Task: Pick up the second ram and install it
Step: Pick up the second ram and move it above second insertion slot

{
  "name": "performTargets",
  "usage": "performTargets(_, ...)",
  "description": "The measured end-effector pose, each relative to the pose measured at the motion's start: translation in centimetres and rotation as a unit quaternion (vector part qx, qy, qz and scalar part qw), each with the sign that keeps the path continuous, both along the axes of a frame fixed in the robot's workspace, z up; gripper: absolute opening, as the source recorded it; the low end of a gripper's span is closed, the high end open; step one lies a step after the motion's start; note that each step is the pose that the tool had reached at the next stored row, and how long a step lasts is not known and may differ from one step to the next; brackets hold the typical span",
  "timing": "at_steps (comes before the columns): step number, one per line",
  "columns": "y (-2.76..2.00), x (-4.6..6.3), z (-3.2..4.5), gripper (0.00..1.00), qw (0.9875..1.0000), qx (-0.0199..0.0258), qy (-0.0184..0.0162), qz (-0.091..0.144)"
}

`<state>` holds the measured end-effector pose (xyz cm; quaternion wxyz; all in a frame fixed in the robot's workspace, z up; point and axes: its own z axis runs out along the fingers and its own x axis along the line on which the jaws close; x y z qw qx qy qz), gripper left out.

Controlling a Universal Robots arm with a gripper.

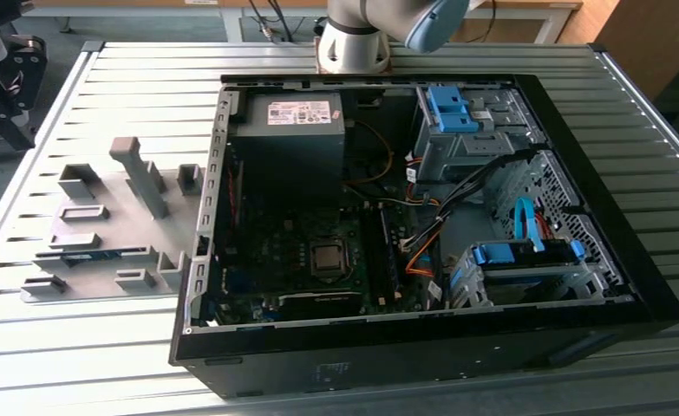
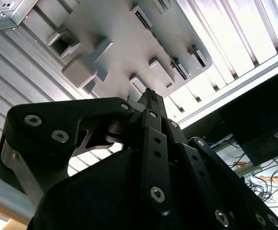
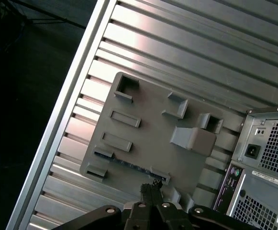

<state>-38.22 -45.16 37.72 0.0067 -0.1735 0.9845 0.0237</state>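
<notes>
Here, a slatted aluminium desk carries an open black computer case, lying on its side with its inside facing up. On the case floor sits a wide dark green motherboard with a square silver socket. A grey boxy power supply and blue plastic drive brackets lie farther in, toward the robot arm's pale base, which stands on the desk just behind the case.

Beside the case, on the exterior view's left, a flat grey plastic fixture plate with raised blocks rests on the desk, just beside the case wall. The second ram, a long thin blue-green circuit-board stick, lies seated in that plate between two small blocks, outside the case, with one end pointing toward it. In the first wrist view the stick shows edge-on as a dark strip along the plate, with the case's rear panel off to one side.

The black claw hangs above the plate, its fingertips drawn together with nothing between them, apart from the stick. A tall grey post rises from the plate beyond the tips.
</notes>
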Motion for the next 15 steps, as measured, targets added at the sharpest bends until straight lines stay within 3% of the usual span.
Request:
performTargets(11, 0.0, 0.0, 0.0, 0.1, 1.0, 0.0, 0.0, 0.001)
performTargets(15, 0.0, -0.01, -0.03, 0.1, 0.9995, 0.0, 0.0, 0.031)
